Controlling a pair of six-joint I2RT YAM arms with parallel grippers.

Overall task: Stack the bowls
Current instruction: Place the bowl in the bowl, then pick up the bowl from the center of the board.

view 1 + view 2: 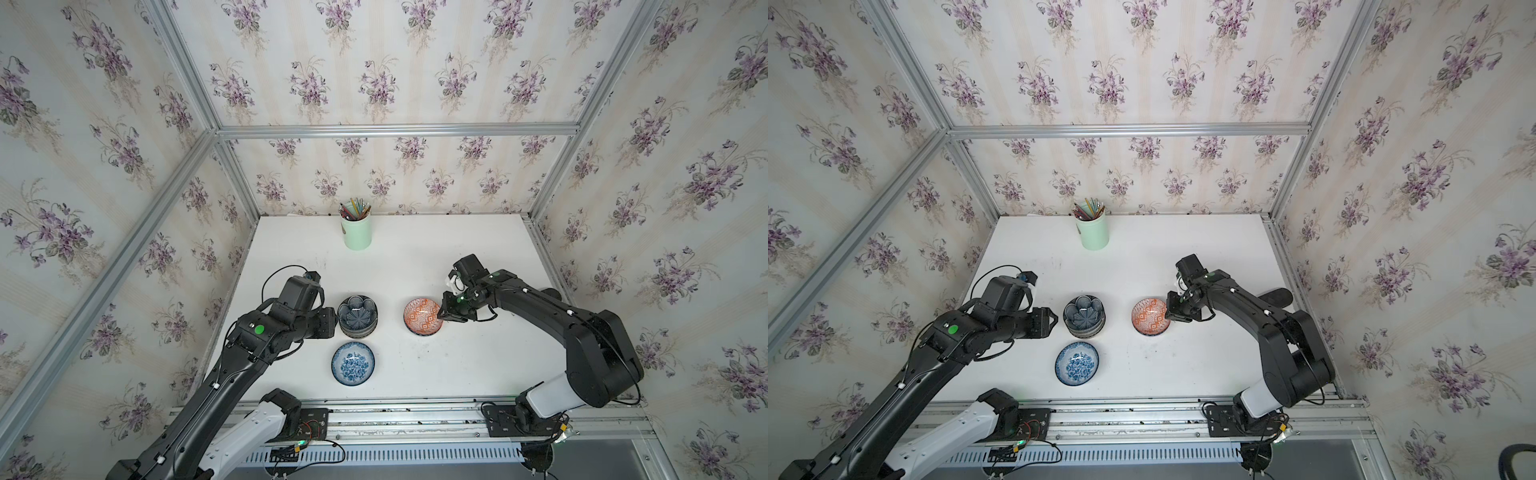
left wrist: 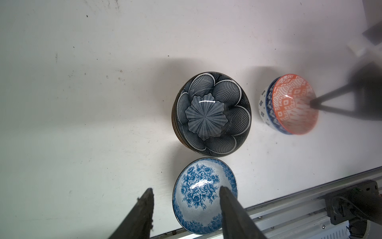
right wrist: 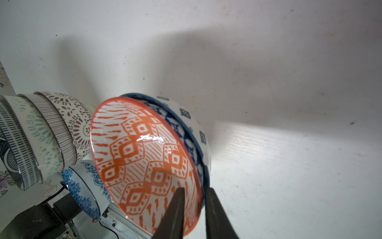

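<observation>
bright diffuse light; soft shadows on table (image 3: 289,62); glare in orange bowl (image 3: 144,161); wide-angle bowing

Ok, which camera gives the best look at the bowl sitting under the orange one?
The right wrist view: the white lattice bowl is close up, its outer wall and blue inner rim plain behind the orange bowl. The left wrist view shows a smaller strip of its side. Both top views show only a thin edge.

Soft even light falls on walls (image 1: 374,83) papered with purple flower sprigs, aluminium framing (image 1: 395,131) and a scuffed white tabletop (image 1: 478,241).
</observation>
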